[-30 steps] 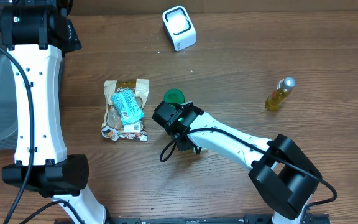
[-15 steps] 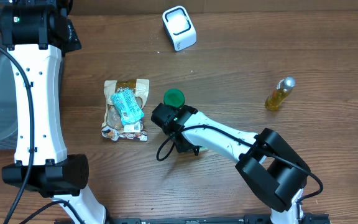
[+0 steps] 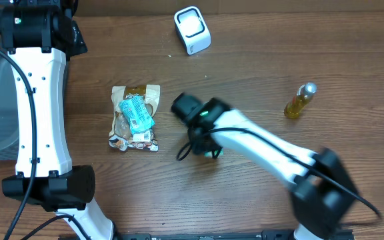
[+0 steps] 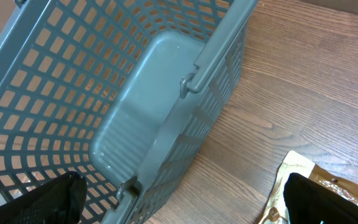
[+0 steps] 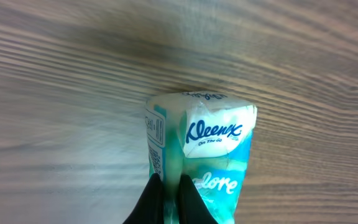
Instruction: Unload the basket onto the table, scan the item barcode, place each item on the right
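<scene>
The right hand is pinched shut on the edge of a tissue pack printed "Kleenex" in blue script (its side print is unreadable), over the wooden desk. The left hand gapes wide beside a grey basket.

On my right wrist feed I read "Kleenex" in blue script on the white panel of the tissue pack, with "...lore" partly showing just beneath. The barcode on the pack's left side has print too fine for me to read.

Wooden table bears scanner, snack pouch, bottle, basket.
</scene>
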Motion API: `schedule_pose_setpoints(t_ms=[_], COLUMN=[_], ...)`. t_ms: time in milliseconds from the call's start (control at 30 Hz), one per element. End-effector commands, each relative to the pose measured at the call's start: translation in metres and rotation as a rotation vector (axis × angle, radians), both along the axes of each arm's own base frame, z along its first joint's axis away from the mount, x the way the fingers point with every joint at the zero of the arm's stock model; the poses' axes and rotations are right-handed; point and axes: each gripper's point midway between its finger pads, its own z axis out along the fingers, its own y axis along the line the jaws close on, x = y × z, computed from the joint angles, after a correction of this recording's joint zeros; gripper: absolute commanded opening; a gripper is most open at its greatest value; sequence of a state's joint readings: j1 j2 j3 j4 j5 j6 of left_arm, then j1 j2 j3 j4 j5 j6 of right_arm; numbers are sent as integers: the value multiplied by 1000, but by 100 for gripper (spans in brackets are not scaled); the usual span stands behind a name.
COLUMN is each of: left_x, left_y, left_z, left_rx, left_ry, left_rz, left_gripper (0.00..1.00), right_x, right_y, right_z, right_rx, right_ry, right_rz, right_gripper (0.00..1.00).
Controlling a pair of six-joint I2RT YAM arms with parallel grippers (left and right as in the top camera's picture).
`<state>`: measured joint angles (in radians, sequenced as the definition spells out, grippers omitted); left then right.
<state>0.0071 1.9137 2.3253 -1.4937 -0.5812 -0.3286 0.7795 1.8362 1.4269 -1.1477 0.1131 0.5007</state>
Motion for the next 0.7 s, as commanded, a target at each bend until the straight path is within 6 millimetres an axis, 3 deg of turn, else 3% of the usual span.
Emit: schedule_pose_setpoints(t_ms=[0, 167, 267, 500, 667], left_x=[-1, -1, -1, -1, -1], left_y=[2, 2, 2, 2, 2], left_z=[10, 10, 10, 10, 10], left_rx=[24, 24, 24, 24, 24], left_ry=[-16, -16, -16, -16, -16], left_rz=[-5, -5, -5, -5, -5], left_gripper=[100, 99, 99, 99, 100], right_x=[3, -12, -19, -21, -21], right_y=[18, 40, 45, 45, 36], right_z=[58, 92, 96, 71, 39], right_rx=[276, 614, 753, 928, 945], right_ry=[-2, 141, 207, 259, 243], right_rz=[31, 175, 222, 223, 198], right_gripper=[4, 4, 4, 4, 4])
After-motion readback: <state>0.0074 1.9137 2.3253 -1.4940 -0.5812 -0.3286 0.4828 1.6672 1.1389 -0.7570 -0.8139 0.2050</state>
